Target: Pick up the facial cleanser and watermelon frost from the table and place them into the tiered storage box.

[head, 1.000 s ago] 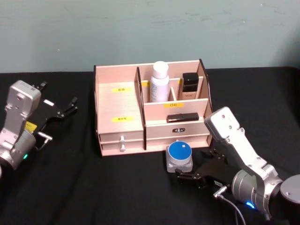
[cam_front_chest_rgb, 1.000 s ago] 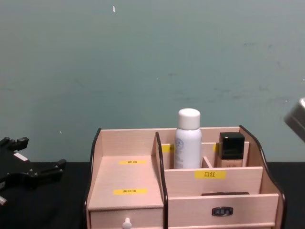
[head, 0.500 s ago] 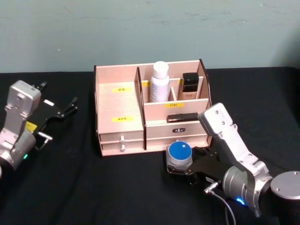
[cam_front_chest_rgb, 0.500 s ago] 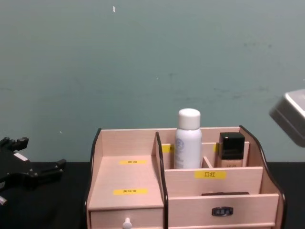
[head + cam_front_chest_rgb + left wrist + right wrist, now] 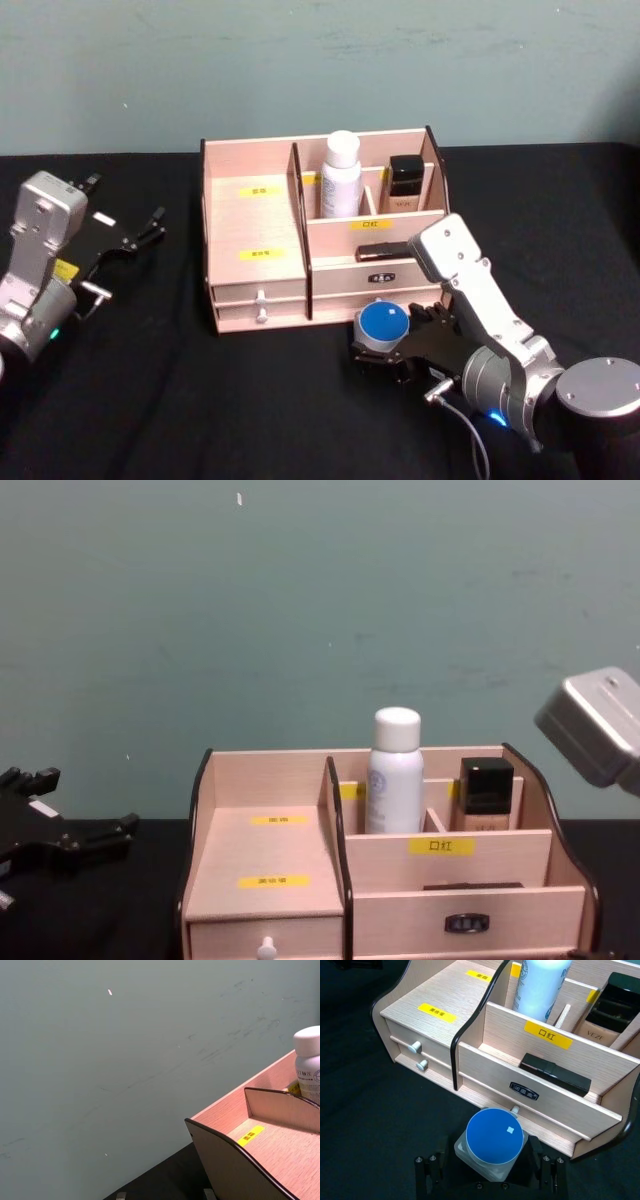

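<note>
**Right end effector straddles the blue-lidded jar before the box**

Right end effector (image 5: pixel 489 1171) sits low on the black bench (image 5: pixel 200 400), right of centre in the lower part of the head view, its two black fingers (image 5: pixel 429 1172) spread apart with the blue-lidded jar (image 5: pixel 492 1140) between them. Each finger stands just beside one flank of the jar; whether the pads already press on it cannot be told. The jar, a squarish clear pot with a round blue lid, stands upright on the bench directly in front of the tiered storage box (image 5: pixel 255 215), just short of the small knob (image 5: pixel 514 1109) on the right-hand drawer.

The box stands at the centre of the head view, against the green wall. Its wide stepped section with two yellow labels is bare. In the rear compartments a white bottle (image 5: pixel 341 175) stands upright, with a dark-capped bottle (image 5: pixel 404 185) in the next slot, nearer the right edge of the frame. A flat black item (image 5: pixel 388 250) lies in the lower front tray, behind the front panel with the black oval nameplate.

Left end effector (image 5: pixel 125 205) rests at the left edge of the head view, well apart from the box, with its fingers apart and nothing between them.
</note>
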`<state>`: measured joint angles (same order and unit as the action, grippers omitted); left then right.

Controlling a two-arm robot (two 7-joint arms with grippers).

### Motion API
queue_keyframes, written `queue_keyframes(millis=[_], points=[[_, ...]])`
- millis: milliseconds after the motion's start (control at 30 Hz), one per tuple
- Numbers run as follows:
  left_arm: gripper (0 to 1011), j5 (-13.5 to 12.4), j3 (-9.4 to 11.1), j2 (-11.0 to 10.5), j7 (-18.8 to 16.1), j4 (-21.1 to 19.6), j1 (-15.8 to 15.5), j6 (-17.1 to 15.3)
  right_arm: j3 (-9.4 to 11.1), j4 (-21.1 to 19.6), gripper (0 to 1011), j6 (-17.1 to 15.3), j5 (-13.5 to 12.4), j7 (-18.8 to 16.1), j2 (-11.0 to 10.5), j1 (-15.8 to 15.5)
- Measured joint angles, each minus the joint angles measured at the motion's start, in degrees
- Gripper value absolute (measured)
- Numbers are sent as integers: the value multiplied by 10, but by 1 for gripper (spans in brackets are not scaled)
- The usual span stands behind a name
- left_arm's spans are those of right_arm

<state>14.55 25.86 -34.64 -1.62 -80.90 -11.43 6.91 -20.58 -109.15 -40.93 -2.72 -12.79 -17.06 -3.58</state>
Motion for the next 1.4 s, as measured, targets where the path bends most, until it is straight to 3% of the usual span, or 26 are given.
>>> queue_keyframes(millis=[433, 967, 1400], points=[[1001, 0, 0, 0, 0, 0, 0, 0, 2, 17, 1002, 3, 23, 0, 19, 7], [1001, 0, 0, 0, 0, 0, 0, 0, 4, 22, 1003, 16, 37, -5, 25, 7], [1001, 0, 0, 0, 0, 0, 0, 0, 4, 21, 728, 15, 36, -5, 24, 7]])
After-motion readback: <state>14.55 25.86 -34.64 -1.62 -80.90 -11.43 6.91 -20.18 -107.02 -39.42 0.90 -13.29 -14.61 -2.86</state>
